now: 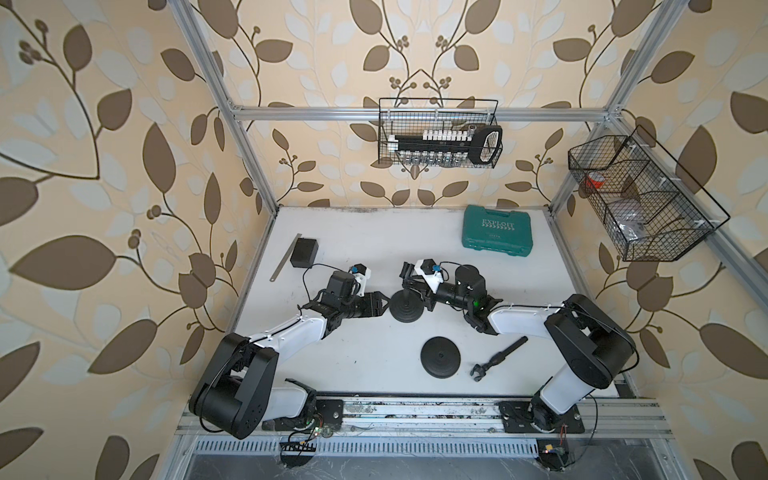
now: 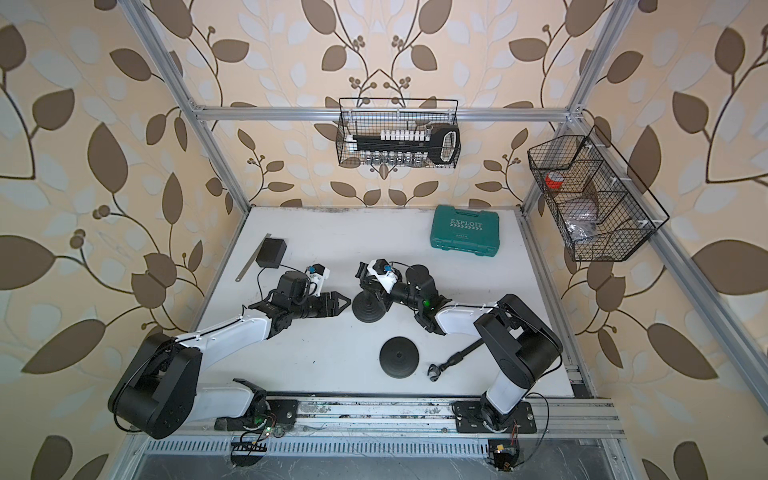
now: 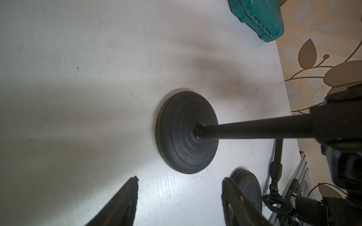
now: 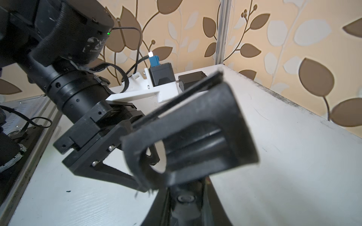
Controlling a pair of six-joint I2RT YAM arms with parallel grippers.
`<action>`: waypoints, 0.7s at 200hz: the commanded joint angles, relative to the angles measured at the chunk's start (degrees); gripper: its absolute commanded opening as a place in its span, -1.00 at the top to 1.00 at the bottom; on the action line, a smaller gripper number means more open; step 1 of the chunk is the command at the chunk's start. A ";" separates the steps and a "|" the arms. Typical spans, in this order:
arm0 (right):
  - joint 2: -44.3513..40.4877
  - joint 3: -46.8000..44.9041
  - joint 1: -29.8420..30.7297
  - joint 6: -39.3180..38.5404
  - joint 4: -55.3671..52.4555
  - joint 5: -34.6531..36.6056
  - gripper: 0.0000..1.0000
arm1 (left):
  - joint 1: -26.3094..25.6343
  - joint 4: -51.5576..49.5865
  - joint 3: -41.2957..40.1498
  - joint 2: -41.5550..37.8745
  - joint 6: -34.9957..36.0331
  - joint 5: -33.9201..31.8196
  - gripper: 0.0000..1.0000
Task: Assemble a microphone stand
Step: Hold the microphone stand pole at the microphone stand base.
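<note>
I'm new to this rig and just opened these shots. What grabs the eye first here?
Mid-table stands a black round base with a pole upright at its centre: the right gripper shut on the pole, the left gripper open beside it. A second base and a clip rod lie nearer the front; a teal case sits far right.

On my white table (image 1: pixel 365 232) a green case (image 1: pixel 497 229) lay shut, far right. A black box (image 1: pixel 304 252) sat just beside a metal ruler (image 1: pixel 286 258). The back wire basket (image 1: pixel 415 120) held a socket rack (image 1: pixel 444 143); a side basket (image 1: pixel 665 245) hung right.
</note>
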 commanded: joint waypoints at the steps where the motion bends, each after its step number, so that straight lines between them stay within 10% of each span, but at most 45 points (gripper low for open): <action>1: 0.78 -0.48 -0.28 -0.35 2.15 -0.17 0.83 | -0.29 1.42 -0.15 -0.23 -0.92 -0.17 -0.38; 140: 1.57 -1.74 -1.12 -1.08 3.32 -1.81 0.84 | -2.11 5.22 0.01 0.09 2.67 3.69 -0.39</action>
